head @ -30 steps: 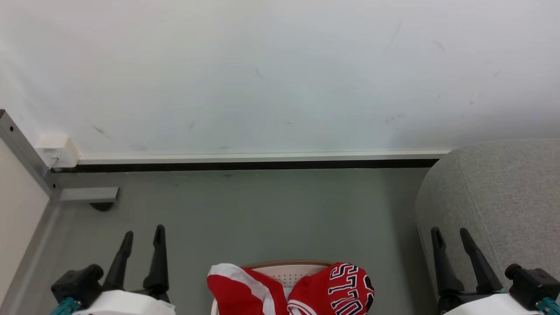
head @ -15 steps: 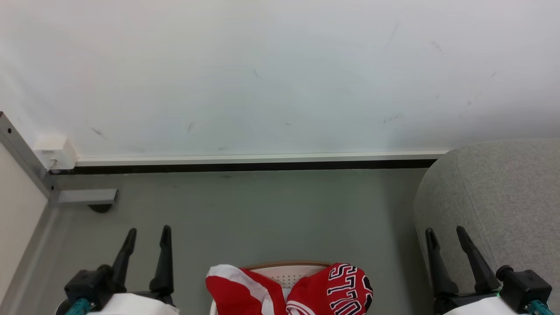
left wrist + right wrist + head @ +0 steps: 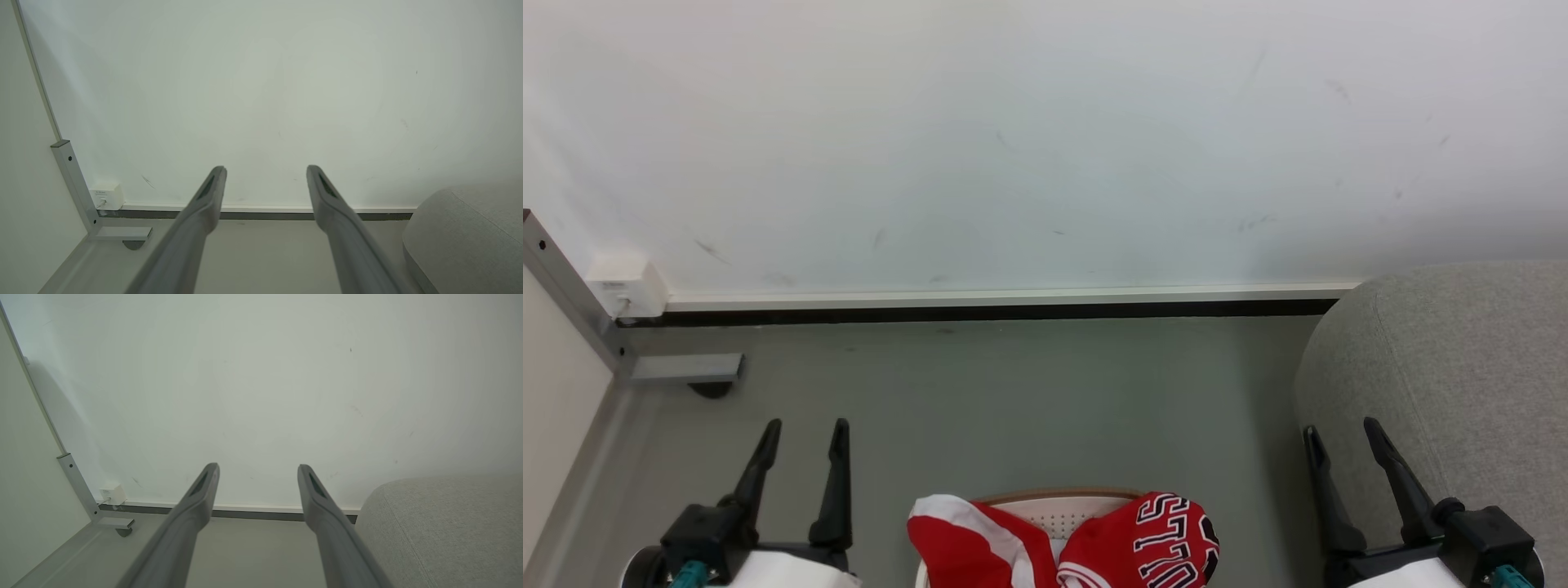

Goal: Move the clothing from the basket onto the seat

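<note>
While the clothing (image 3: pixel 1094 551) lies heaped in the basket (image 3: pixel 1062 496) at the near edge of the floor (image 3: pixel 980 392), both arms have drifted inward since a second ago. The left gripper (image 3: pixel 805 425) has slid rightward toward the basket, and the right gripper (image 3: pixel 1339 426) has slid leftward, away from the seat (image 3: pixel 1462 351). The basket, the clothes and the seat sit where they did.

Each gripper has its two dark fingers spread wide with nothing between them. They hang on either side of the basket, apart from it, pointing toward the far wall (image 3: pixel 1045 139). The right one's fingers stand in front of the seat's rounded left corner.

One red garment with a white band (image 3: pixel 964 535) drapes over the basket's left side, and the red jersey (image 3: pixel 1168 543) bulges over its right.

The jersey carries black-and-white block letters. An S and an L can be made out near the fold, but the word is cut off at the near edge. A small white box (image 3: pixel 625 286) sits at the foot of the wall on the far left, and its label is too small to read.
</note>
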Controlling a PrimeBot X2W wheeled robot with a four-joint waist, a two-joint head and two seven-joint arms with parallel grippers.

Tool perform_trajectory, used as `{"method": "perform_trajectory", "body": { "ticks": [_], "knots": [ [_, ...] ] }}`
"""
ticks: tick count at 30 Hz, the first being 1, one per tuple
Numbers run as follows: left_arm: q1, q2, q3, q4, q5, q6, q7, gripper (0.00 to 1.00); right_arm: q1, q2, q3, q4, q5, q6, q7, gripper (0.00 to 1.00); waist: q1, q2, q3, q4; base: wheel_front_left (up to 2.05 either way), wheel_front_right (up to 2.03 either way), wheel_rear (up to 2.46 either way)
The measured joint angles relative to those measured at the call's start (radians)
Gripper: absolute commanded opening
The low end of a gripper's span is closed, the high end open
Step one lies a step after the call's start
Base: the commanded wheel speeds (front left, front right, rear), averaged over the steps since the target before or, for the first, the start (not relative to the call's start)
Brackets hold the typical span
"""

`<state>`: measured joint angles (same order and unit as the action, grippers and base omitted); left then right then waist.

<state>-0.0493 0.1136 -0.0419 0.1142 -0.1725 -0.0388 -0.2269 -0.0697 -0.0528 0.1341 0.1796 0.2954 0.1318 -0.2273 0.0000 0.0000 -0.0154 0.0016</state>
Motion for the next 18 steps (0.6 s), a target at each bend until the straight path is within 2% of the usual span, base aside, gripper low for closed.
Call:
{"method": "perform_trajectory", "body": {
  "ticks": [18],
  "knots": [
    [0.0,-0.004,0.006,-0.018,0.128,-0.005,-0.035,1.0,0.0,0.002,0.014,-0.016,-0.078,0.0,-0.031,1.0,0.0,0.0,-0.005,-0.001,0.0,0.0,0.0]
  ]
}}
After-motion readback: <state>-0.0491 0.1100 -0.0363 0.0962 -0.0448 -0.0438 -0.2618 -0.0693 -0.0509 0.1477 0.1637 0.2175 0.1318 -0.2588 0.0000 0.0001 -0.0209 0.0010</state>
